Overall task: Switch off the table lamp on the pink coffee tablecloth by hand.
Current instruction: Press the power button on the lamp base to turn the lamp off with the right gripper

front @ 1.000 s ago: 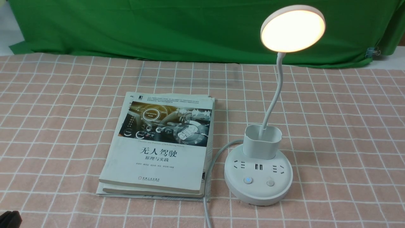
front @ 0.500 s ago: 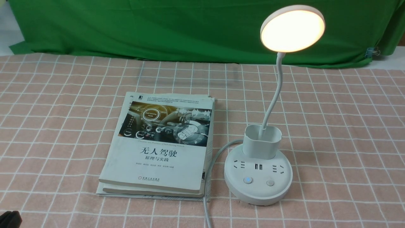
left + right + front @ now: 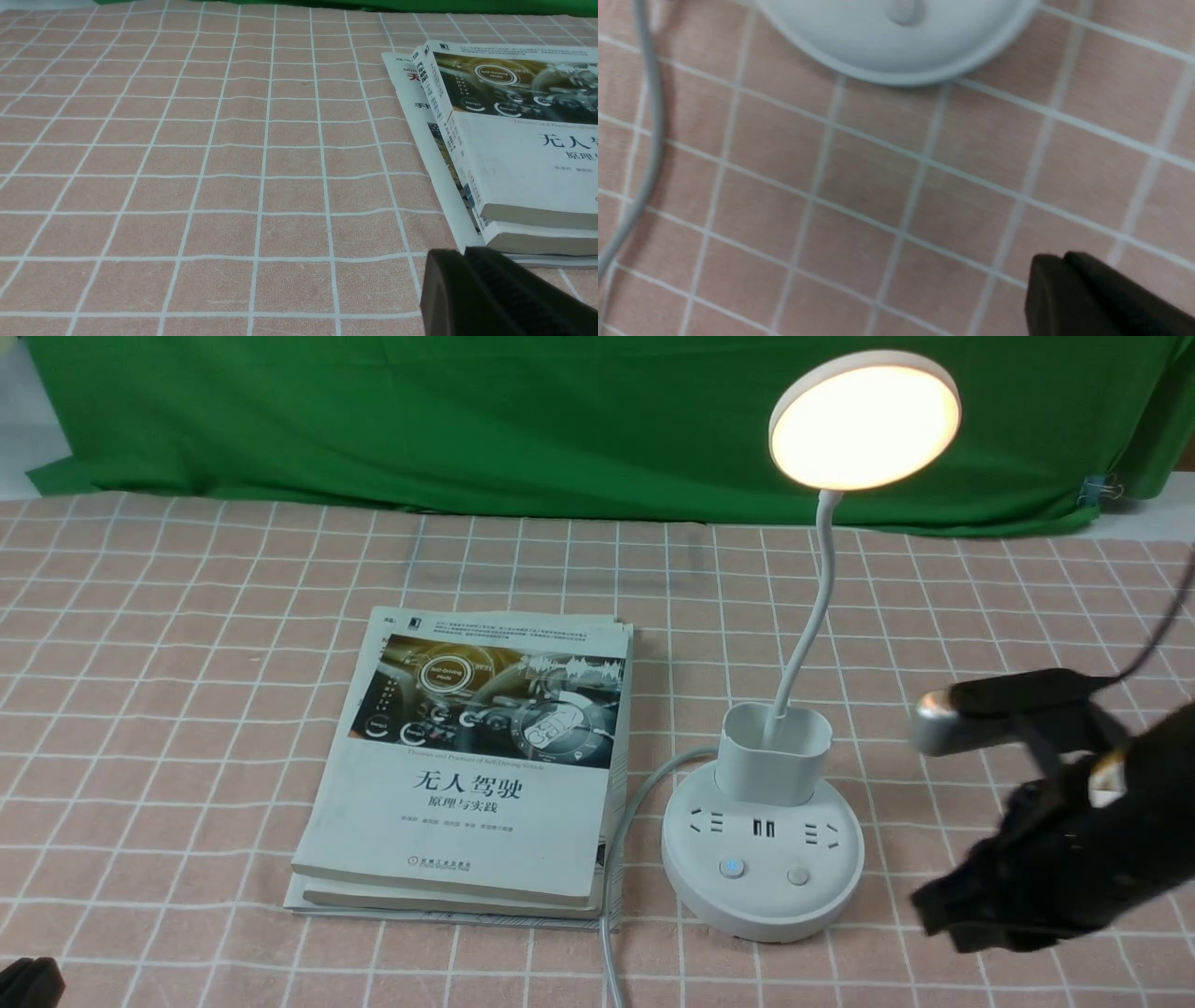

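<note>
table lamp (image 3: 763, 859): lit, upright on the right half of the pink coffee tablecloth (image 3: 1008, 616)
right tool (image 3: 1057, 258): closed, right of the lamp base, apart from it
books (image 3: 467, 775): stacked left of the lamp, gap between, cable (image 3: 611, 887) running through it
left tool (image 3: 446, 254): closed, near left edge
open cloth: left of the books
far edge: green cloth (image 3: 420, 420)
</note>
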